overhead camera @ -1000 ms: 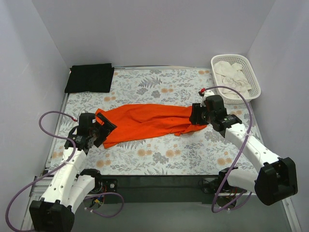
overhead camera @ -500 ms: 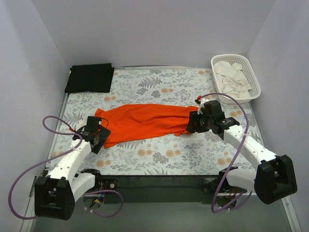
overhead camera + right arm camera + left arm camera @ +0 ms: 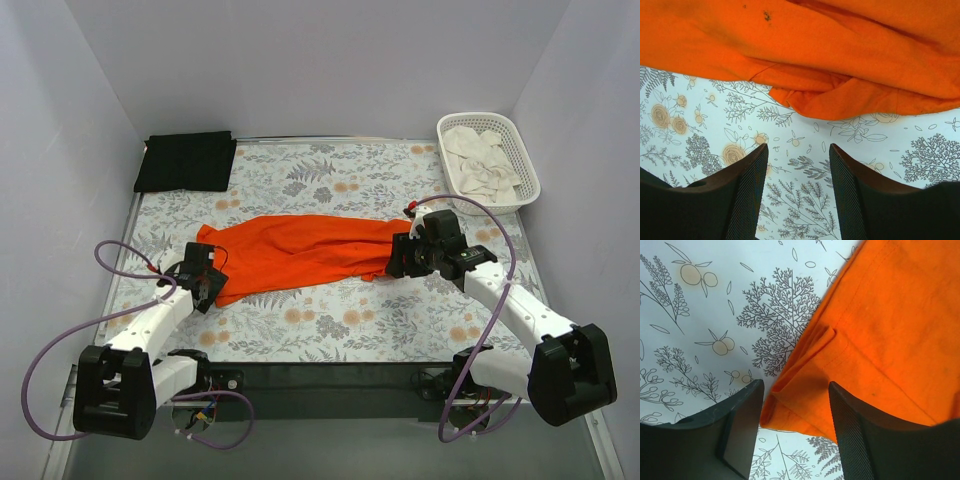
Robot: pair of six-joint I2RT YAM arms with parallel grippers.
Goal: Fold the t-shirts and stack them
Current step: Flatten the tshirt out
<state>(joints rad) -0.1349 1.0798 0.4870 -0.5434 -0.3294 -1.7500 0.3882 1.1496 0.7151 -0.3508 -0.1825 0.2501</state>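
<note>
An orange t-shirt (image 3: 300, 250) lies stretched left to right across the middle of the floral tablecloth (image 3: 340, 320). A black t-shirt (image 3: 185, 162) lies folded flat at the back left corner. My left gripper (image 3: 207, 288) is low at the orange shirt's near left corner. In the left wrist view its jaws (image 3: 795, 412) stand open, astride the folded corner of the orange cloth (image 3: 880, 330). My right gripper (image 3: 401, 258) sits at the shirt's right end. It (image 3: 797, 160) is open over bare tablecloth, with the orange hem (image 3: 840, 100) just beyond its fingertips.
A white lattice basket (image 3: 528, 165) holding white cloths stands at the back right corner. Grey walls close in the table on three sides. Purple cables loop from both arms near the front edge.
My left arm has dropped low and reached to the shirt's near left corner, its jaws narrowing around the cloth. My right gripper has shifted slightly towards me at the shirt's right end.
</note>
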